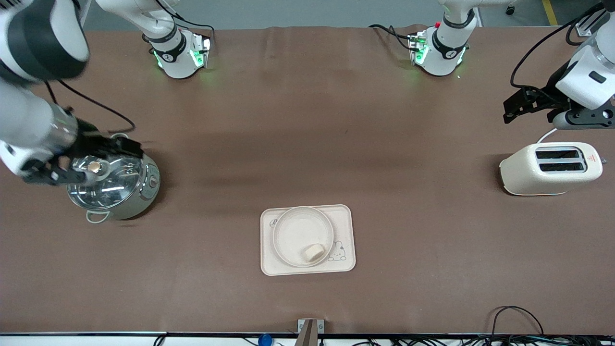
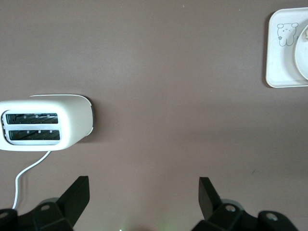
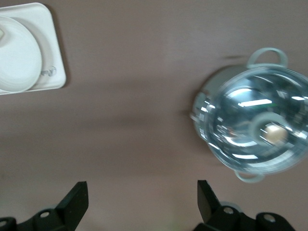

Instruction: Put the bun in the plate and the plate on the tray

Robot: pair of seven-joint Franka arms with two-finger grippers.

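Note:
The bun (image 1: 312,253) lies in the round plate (image 1: 294,229), at the part of its rim nearest the front camera. The plate sits on the cream tray (image 1: 343,222) with the bunny drawing, in the middle of the table near the front camera. The tray's corner (image 2: 276,72) and the plate's rim (image 2: 302,53) show in the left wrist view, and the tray (image 3: 52,62) and plate (image 3: 17,55) show in the right wrist view. My left gripper (image 1: 552,113) (image 2: 144,192) is open and empty, up over the table beside the toaster. My right gripper (image 1: 79,161) (image 3: 143,195) is open and empty, up beside the pot.
A cream two-slot toaster (image 1: 550,168) (image 2: 45,122) with a white cord stands at the left arm's end of the table. A pale grey-green pot with a glass lid (image 1: 113,185) (image 3: 255,132) stands at the right arm's end. Brown table surface lies between them and the tray.

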